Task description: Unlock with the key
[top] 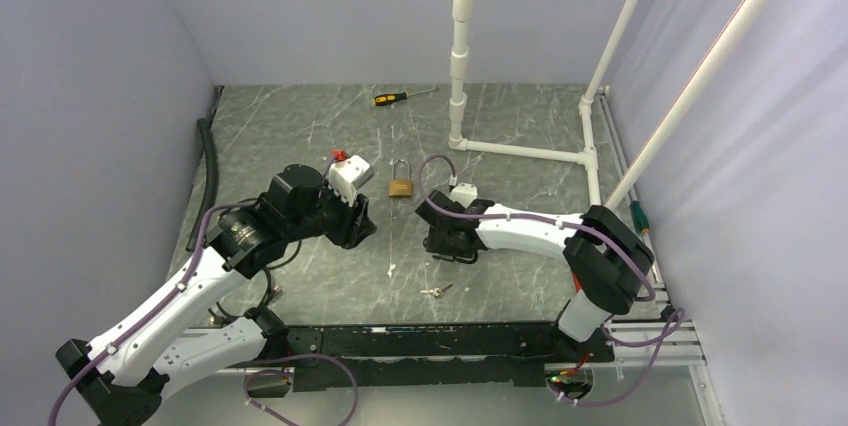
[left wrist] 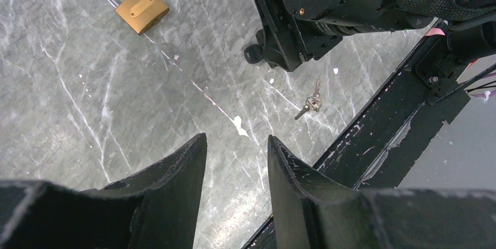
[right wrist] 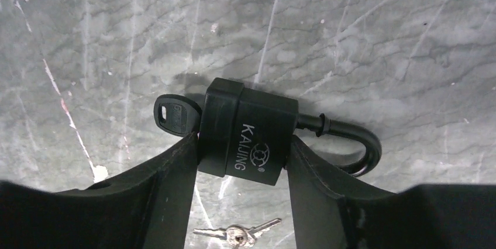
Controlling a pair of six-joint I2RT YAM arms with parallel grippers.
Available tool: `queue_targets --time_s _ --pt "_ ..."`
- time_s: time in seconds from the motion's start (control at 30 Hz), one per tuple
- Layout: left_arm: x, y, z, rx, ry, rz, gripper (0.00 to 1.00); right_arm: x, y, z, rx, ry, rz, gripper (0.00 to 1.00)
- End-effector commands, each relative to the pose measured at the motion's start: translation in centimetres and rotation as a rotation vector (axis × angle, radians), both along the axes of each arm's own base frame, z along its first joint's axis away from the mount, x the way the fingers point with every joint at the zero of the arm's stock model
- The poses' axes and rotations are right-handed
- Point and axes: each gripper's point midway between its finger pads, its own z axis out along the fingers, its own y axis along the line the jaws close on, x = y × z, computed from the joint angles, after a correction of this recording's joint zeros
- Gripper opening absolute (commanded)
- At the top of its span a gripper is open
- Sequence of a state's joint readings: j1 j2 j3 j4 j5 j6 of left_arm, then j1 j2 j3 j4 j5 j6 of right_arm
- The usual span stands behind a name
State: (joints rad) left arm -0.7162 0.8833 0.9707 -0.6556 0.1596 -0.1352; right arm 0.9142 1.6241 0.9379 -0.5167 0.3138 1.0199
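Left wrist view: brass padlock [left wrist: 141, 9] shackle cut off at the 11 o'clock edge. Right wrist view: key [right wrist: 175, 116] blade hidden inside black padlock [right wrist: 248, 135].

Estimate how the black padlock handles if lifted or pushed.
Probably rigid and heavy for its size: the black padlock looks like a solid block with a thick shackle. Its smooth casing may slip between the fingers flanking it. Lying flat, it should slide, not roll; the protruding key could make it pivot.
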Motion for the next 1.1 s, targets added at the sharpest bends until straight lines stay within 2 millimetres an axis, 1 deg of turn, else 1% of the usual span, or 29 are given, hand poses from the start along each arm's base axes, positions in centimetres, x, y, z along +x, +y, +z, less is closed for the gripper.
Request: queue_targets --time_s 0.0,0.03,0.07,0.1,0.13,0.2,0.23,0.3,0.37,0.4,0.47,0.5,0.57,0.63,0.8,0.83,0.97,1.07 --pt "0.5 -0.2 1.5 -0.025 -0.042 0.005 0.47 0.7 0.7 0.0 -0.005 -0.023 0.028 0.45" --pt "0.6 -0.1 1.4 -0.025 -0.040 0.007 0.47 0.7 0.9 0.0 -0.003 -0.025 0.044 0.37" --pt "0.6 -0.1 1.4 -0.026 -0.040 0.009 0.48 0.8 1.0 0.1 -0.001 -0.030 0.061 0.32" --pt "0.6 -0.1 1.4 -0.026 -0.038 0.011 0.49 0.9 1.3 0.3 0.003 -0.041 0.082 0.30" --pt "0.6 -0.2 1.4 -0.027 -0.036 0.011 0.50 1.1 1.5 0.8 0.011 -0.061 0.113 0.25" --pt "0.7 -0.1 1.3 -0.027 -0.029 0.021 0.56 1.4 2.3 2.1 0.032 -0.119 0.198 0.18" --pt "0.8 -0.1 1.2 -0.028 -0.026 0.024 0.60 1.5 2.6 3.0 0.038 -0.154 0.236 0.18" --pt "0.9 0.0 1.2 -0.033 -0.021 0.025 0.72 1.7 3.1 4.9 0.053 -0.225 0.308 0.17" --pt "1.1 0.2 1.3 -0.047 -0.010 0.036 0.81 1.6 3.6 6.9 0.067 -0.314 0.399 0.15" --pt "1.5 0.4 1.3 -0.057 0.000 0.052 0.85 1.4 4.0 8.0 0.093 -0.360 0.429 0.13" --pt "1.9 0.5 1.3 -0.092 0.033 0.057 0.88 0.9 4.7 10.0 0.124 -0.469 0.527 0.13" --pt "2.2 0.4 1.3 -0.119 0.055 0.050 0.88 0.6 5.3 11.1 0.154 -0.526 0.568 0.15" --pt "2.5 0.1 1.3 -0.166 0.103 0.021 0.88 -0.3 6.0 12.6 0.183 -0.601 0.636 0.16" --pt "2.6 -0.3 1.0 -0.197 0.160 -0.017 0.84 -1.0 6.4 13.7 0.202 -0.664 0.684 0.17" --pt "1.6 -2.2 0.6 -0.266 0.261 -0.151 0.75 -3.0 7.5 15.9 0.277 -0.761 0.795 0.18" --pt "1.2 -2.6 0.7 -0.280 0.283 -0.183 0.73 -3.4 7.7 16.6 0.297 -0.782 0.805 0.18" --pt "0.7 -3.3 0.6 -0.312 0.326 -0.233 0.68 -4.1 8.6 18.7 0.333 -0.841 0.843 0.18" --pt "0.4 -3.6 0.4 -0.326 0.357 -0.258 0.69 -4.3 9.3 19.6 0.324 -0.865 0.862 0.18"
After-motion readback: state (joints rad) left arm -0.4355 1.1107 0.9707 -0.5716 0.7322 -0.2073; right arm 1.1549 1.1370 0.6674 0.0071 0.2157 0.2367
